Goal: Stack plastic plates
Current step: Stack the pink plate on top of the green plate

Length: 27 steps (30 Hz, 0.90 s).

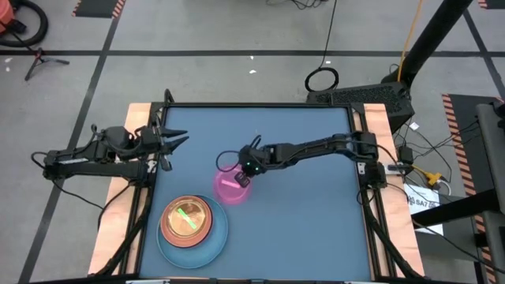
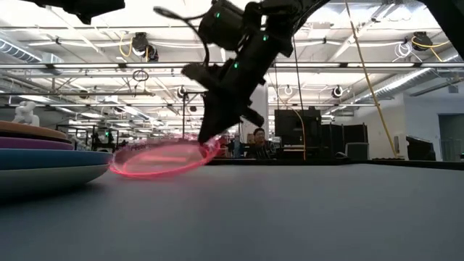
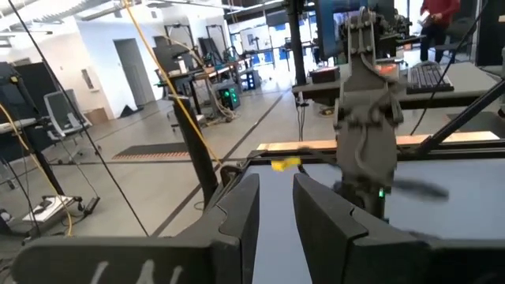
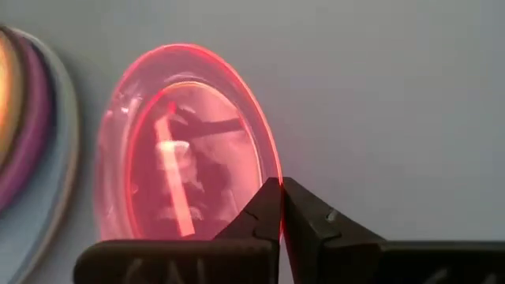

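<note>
Gripping the pink plate's point(image 4: 185, 146) rim, your right gripper point(image 4: 281, 207) tilts it at the stack's point(image 1: 192, 233) two o'clock; left gripper point(image 1: 175, 143) waits, slightly parted.

High: I look straight down on the whole table point(image 1: 300, 189) | Low: I look level across its surface into the room | Left wrist: faces across the table toward the room | Right wrist: close, looking down | Shared by high, low, right wrist: pink plate point(image 1: 230, 188) and plate stack point(image 1: 192, 225)
</note>
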Tool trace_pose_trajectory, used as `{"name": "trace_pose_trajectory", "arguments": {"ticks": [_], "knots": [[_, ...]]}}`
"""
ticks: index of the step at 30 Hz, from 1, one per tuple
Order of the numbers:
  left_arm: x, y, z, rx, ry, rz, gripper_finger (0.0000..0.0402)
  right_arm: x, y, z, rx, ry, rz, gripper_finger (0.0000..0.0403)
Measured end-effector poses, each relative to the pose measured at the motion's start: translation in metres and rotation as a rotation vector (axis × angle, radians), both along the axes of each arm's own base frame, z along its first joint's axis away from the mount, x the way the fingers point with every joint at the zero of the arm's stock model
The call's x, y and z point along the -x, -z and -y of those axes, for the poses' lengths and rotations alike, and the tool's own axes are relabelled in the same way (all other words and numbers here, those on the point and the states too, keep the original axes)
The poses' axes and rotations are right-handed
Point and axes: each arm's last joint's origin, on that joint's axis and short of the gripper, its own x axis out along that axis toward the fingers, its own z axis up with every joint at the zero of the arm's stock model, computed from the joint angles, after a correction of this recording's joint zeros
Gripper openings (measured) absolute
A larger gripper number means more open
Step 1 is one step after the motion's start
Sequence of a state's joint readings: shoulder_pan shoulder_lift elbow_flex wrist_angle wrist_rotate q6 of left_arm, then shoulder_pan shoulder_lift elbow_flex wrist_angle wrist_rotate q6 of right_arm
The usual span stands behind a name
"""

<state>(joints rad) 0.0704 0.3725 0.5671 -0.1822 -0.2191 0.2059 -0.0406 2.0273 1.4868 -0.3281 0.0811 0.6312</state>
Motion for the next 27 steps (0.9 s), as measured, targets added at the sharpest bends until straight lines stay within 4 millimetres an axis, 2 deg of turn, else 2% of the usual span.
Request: {"name": "trace_pose_trajectory", "arguments": {"ticks": [14, 22, 27], "knots": [[0.000, 0.000, 0.000, 0.002, 0.000, 0.001, 0.0088, 0.020, -0.077, 0.003, 0.145, -0.032, 0.187, 0.0001], [0.000, -0.002, 0.000, 0.003, 0.000, 0.022, 0.0088, 0.006, -0.083, -0.015, 0.126, -0.089, 0.344, 0.0000], [0.000, -0.002, 0.000, 0.003, 0.000, 0.024, 0.0088, -0.010, -0.073, -0.029, 0.121, -0.112, 0.445, 0.0000]]}}
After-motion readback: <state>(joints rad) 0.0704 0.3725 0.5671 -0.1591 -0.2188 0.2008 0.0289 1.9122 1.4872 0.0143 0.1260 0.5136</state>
